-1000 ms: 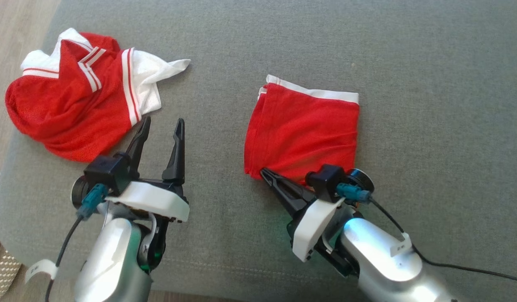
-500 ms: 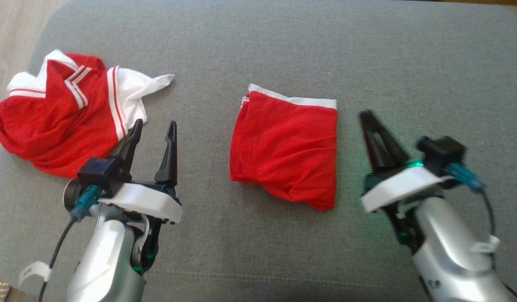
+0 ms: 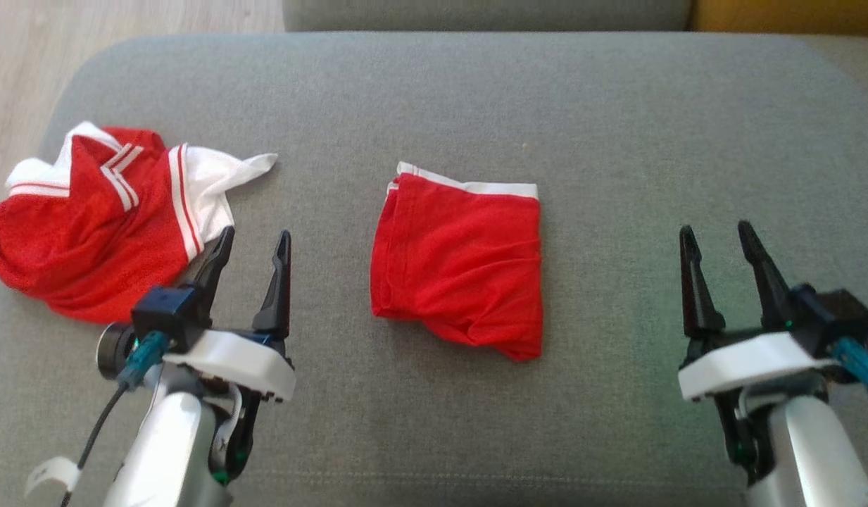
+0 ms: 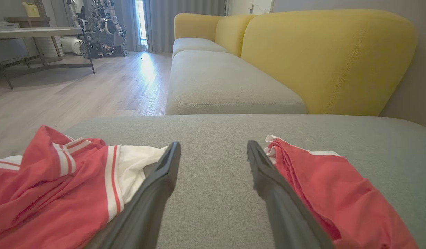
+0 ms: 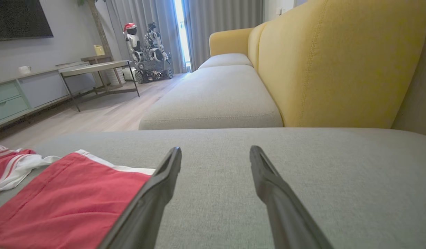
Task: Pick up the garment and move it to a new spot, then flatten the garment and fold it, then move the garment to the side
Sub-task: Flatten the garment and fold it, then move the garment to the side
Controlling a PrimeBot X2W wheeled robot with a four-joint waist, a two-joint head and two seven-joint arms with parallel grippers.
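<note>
Long dark fingers (image 3: 276, 292) of the left gripper (image 3: 256, 236) are standing wide apart and holding nothing, poised over the grey fabric seat cushion (image 3: 617, 127) at the lower left of the head view. At the lower right, the right gripper (image 3: 715, 231) is likewise spreading its fingers (image 3: 695, 296) wide around empty air. Between the two grippers, touching neither, the folded red fabric garment with a white waistband (image 3: 462, 267) is lying flat near the middle of the cushion, its white edge facing away from the robot. A crumpled red and white striped mesh jersey (image 3: 89, 239) is sitting by the cushion's left edge, just beside the left gripper's outer fingertip and well apart from the folded piece. Farther back, in the left wrist view, a second grey seat (image 4: 226, 83) and a yellow upholstered sofa back (image 4: 330, 58) are stretching away beside a pale wooden floor (image 4: 95, 83).
</note>
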